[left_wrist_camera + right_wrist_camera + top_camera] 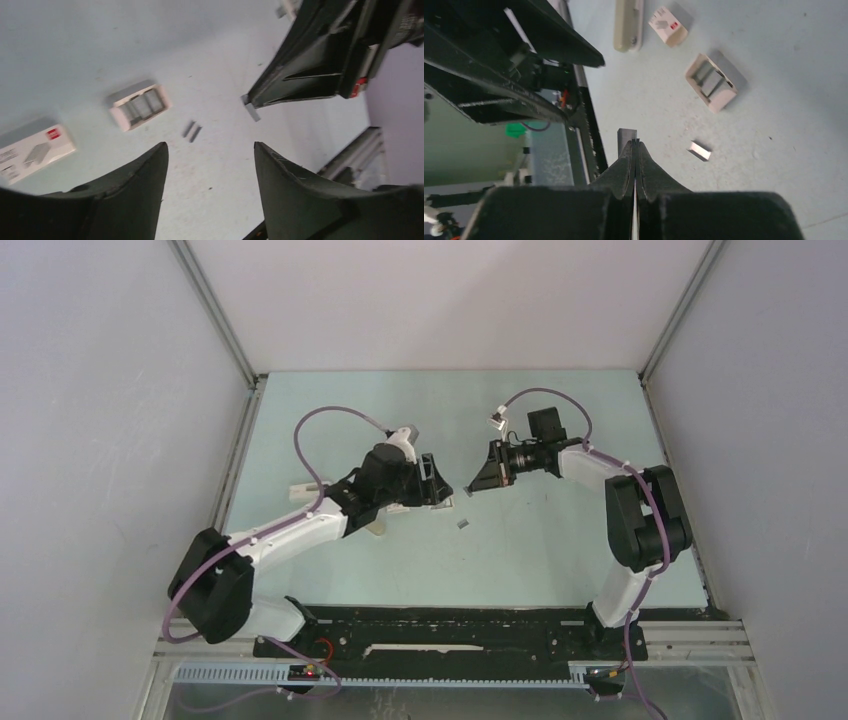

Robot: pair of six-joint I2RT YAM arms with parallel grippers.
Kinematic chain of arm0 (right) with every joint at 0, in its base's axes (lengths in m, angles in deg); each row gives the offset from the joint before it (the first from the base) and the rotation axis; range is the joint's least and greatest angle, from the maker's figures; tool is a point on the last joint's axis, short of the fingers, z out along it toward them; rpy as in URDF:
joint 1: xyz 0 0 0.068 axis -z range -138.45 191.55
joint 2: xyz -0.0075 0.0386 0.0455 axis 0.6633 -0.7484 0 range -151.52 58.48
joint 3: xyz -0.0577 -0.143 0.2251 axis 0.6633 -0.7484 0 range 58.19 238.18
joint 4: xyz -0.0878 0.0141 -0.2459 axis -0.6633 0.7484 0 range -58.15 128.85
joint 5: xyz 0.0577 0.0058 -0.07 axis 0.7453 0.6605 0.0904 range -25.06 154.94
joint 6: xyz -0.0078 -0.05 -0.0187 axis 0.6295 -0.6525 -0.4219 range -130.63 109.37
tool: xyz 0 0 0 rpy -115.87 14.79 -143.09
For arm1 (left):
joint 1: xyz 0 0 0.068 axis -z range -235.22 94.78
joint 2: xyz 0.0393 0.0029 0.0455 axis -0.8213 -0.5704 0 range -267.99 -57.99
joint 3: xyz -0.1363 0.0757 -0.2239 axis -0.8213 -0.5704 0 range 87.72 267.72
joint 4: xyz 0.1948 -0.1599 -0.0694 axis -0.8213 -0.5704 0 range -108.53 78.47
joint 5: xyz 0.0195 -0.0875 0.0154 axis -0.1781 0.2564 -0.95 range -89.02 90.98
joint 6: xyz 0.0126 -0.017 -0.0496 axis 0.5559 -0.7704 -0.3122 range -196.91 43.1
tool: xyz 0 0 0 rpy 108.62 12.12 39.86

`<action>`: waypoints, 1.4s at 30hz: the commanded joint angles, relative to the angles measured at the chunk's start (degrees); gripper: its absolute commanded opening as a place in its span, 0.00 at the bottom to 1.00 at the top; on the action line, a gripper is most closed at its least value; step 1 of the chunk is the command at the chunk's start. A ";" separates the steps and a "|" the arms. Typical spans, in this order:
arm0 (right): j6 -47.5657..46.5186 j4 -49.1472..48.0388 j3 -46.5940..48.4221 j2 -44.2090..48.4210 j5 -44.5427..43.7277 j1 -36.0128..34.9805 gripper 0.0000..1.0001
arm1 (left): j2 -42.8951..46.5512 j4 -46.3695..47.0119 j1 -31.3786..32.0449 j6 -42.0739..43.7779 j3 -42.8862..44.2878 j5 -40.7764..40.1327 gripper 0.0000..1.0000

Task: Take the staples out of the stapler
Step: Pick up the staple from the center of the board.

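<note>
The stapler (pixel 628 25) is a beige bar lying flat on the table, partly under my left arm (pixel 376 528). My right gripper (pixel 636 142) is shut on a short grey strip of staples (pixel 626 135), which sticks out at its tips (pixel 251 111). My left gripper (pixel 210 150) faces it, open, with nothing between its fingers (pixel 150 170). The two grippers' tips almost meet above mid-table (pixel 470 488). More loose staples (pixel 192 131) lie on the table below them (pixel 462 523), one strip shining (pixel 699 150).
An open small box (pixel 140 105) holding grey staple strips lies near the stapler (pixel 711 82). A shut white printed box (pixel 35 150) lies further left (pixel 667 25). The black base rail (pixel 450 625) runs along the near edge.
</note>
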 commanded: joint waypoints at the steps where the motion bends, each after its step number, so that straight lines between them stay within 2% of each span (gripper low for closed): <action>1: 19.24 -18.07 -1.23 0.06 7.44 1.48 0.00 | 3.32 15.39 -2.08 -6.30 -3.97 8.20 0.72; 6: 41.24 -37.95 -3.71 -0.66 10.17 3.25 0.00 | 6.28 28.08 -4.59 -14.09 -10.12 10.97 0.78; 10: 54.88 -53.28 -5.57 -1.09 11.02 3.51 0.00 | 8.28 35.73 -5.50 -17.17 -13.17 12.00 0.83; 17: 73.40 -70.46 -6.36 -2.12 10.90 2.24 0.00 | 6.68 48.48 -6.26 -23.48 -15.08 14.16 0.86; 19: 77.15 -73.92 -6.36 -2.32 10.60 1.90 0.00 | 5.81 51.49 -6.42 -24.97 -15.11 14.27 0.90; 24: 84.22 -80.87 -6.35 -2.88 10.02 1.31 0.00 | 4.10 54.33 -7.32 -28.41 -14.70 12.76 0.91; 29: 88.55 -84.28 -6.35 -2.82 9.49 0.50 0.00 | 0.98 57.16 -8.10 -31.31 -12.54 13.26 0.84; 33: 89.53 -85.55 -6.35 -2.80 9.48 -0.58 0.00 | -3.01 61.20 -8.24 -33.94 -9.81 14.73 0.83; 37: 89.62 -85.71 -6.37 -3.08 9.49 -1.06 0.00 | -6.02 66.73 -8.18 -37.23 -9.31 14.82 0.77; 42: 89.76 -85.63 -6.39 -3.12 9.40 -1.17 0.00 | -7.59 71.10 -8.15 -39.82 -10.20 14.75 0.65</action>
